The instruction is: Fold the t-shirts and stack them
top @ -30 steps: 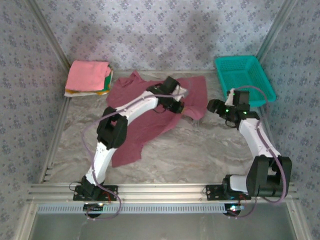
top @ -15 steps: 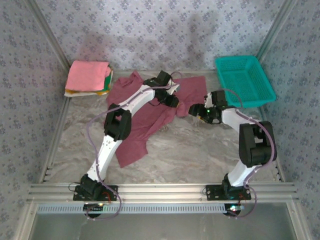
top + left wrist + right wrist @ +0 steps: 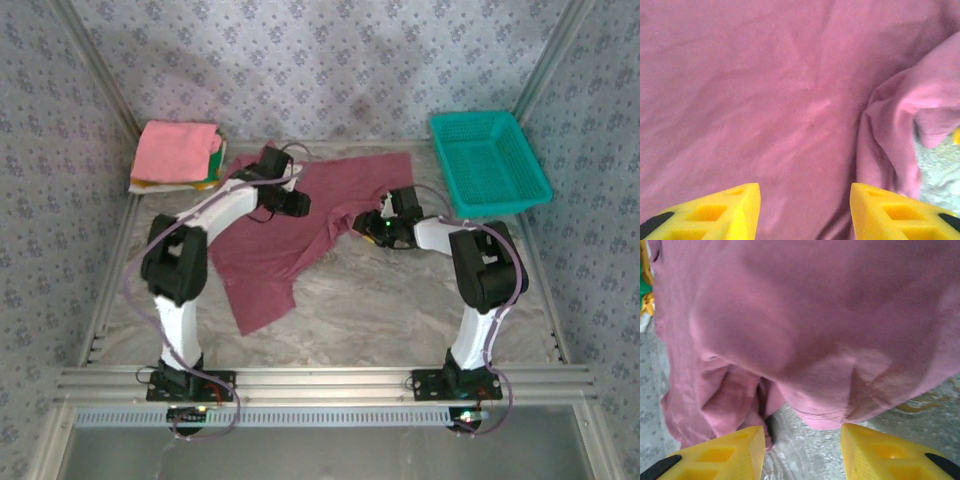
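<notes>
Maroon shirt [image 3: 280,250] lay rumpled mid-counter [image 3: 400,300], my left pincer [image 3: 805,192] and right pincer [image 3: 802,432] both parted and empty just above it; I judged it best to pinch single-layer edges and draw the cloth flat before folding.

The left arm [image 3: 220,210] and right arm [image 3: 470,335] are slim, with white link shells and chunky black joint housings, on black bases at seven and five o'clock of the overhead view. A loose lilac cable [image 3: 127,288] trails along each. A small green light [image 3: 386,238] glows on the right wrist. The left gripper [image 3: 805,212] and right gripper [image 3: 802,450] carry bright yellow wedge-shaped plastic fingers [image 3: 720,212] with recessed square pockets and black outer corners.
</notes>
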Tool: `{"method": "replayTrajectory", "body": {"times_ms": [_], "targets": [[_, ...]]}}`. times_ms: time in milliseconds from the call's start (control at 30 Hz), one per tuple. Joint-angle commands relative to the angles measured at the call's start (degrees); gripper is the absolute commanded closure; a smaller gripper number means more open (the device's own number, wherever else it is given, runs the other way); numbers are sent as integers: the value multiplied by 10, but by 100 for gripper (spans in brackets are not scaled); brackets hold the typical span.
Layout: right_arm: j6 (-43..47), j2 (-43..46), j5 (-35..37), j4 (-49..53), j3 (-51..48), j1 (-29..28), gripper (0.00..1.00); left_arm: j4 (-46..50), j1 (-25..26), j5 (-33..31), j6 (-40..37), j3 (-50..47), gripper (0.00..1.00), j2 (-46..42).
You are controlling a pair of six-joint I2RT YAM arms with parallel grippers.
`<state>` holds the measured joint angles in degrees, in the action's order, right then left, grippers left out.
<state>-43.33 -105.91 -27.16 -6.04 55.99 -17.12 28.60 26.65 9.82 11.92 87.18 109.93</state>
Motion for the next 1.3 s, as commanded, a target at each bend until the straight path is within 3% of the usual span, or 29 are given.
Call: {"method": "replayTrajectory", "body": {"times_ms": [0, 133, 233, 400, 567, 700, 767, 833, 867, 967, 1267], "targets": [[-48, 28, 57, -29, -34, -11, 53, -62, 10, -42, 27, -94, 44, -82], [-67, 49, 76, -20, -56, -11, 53, -40, 9, -78, 23, -141, 44, -113], [-67, 15, 64, -28, -34, -22, 53, -38, 13, -75, 34, -177, 44, -133], [-83, -34, 71, -62, -4, -35, 56, -50, 68, -104, 82, -276, 47, -219], [-92, -58, 94, -92, 12, -35, 69, -49, 108, -111, 146, -379, 48, -310], [-92, -58, 99, -85, 29, -36, 87, -49, 130, -109, 183, -447, 48, -361], [-82, -40, 103, -59, 35, -36, 100, -42, 148, -111, 190, -466, 47, -376], [-57, -14, 106, -3, 48, -35, 100, -50, 160, -107, 203, -492, 36, -377], [-48, -2, 103, 21, 52, -33, 100, -53, 161, -95, 206, -500, 36, -369], [-15, 38, 76, 115, 64, -16, 100, -61, 165, -89, 211, -517, 46, -334], [105, 139, -36, 414, 76, 71, 100, -39, 156, -128, 201, -522, 56, -276]]}}
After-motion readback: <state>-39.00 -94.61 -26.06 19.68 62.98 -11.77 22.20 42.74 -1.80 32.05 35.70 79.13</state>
